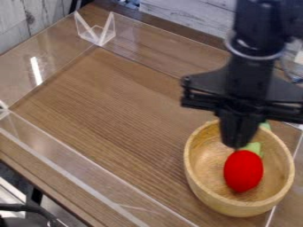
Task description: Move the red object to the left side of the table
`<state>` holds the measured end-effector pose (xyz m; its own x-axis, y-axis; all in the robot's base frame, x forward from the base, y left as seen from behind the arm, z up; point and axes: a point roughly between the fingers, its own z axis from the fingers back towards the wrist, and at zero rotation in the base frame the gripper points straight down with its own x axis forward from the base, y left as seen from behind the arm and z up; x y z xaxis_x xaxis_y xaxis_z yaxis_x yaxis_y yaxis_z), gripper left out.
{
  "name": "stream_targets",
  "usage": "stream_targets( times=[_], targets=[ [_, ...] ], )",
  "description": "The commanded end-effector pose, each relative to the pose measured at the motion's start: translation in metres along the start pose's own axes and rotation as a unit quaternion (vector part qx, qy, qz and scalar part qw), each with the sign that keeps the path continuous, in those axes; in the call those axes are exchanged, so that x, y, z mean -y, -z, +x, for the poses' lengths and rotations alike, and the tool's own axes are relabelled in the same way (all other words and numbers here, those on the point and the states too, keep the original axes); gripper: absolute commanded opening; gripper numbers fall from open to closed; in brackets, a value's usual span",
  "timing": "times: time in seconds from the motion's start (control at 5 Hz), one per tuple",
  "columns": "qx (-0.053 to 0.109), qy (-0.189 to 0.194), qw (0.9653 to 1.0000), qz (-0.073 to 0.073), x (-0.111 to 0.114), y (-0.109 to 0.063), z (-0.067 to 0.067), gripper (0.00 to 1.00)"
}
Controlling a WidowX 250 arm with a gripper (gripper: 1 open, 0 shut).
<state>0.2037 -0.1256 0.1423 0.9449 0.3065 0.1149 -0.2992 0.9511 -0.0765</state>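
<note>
One red toy fruit (pixel 244 170) sits inside the wooden bowl (pixel 205 182), at the right of the worktop (pixel 95 111); the dark gripper (pixel 233 140) looms over the bowl's far side, its jaws drawn together, and I see nothing held between them. Coming straight down like this, closed tips could knock the fruit or tip the bowl; opening them too low, near the rim, could snag the wood and drag the bowl along; the smooth, rounded skin may well slip from an off-centre pinch; no brand, label or writing can be read anywhere.
</note>
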Motion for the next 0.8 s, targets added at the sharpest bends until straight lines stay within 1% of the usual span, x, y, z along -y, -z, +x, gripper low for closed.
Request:
stream_targets(
  times=[0.0, 0.2, 0.4, 0.6],
  targets=[
    [0.018, -0.004, 0.9997, -0.016, 0.004, -0.013, 0.016, 0.0],
    [0.028, -0.01, 0.9994, -0.017, 0.001, -0.022, 0.027, 0.0],
    [0.024, -0.057, 0.9979, -0.018, 0.015, -0.006, 0.024, 0.0],
    [0.019, -0.087, 0.9957, -0.023, 0.012, 0.008, 0.019, 1.0]
  ],
)
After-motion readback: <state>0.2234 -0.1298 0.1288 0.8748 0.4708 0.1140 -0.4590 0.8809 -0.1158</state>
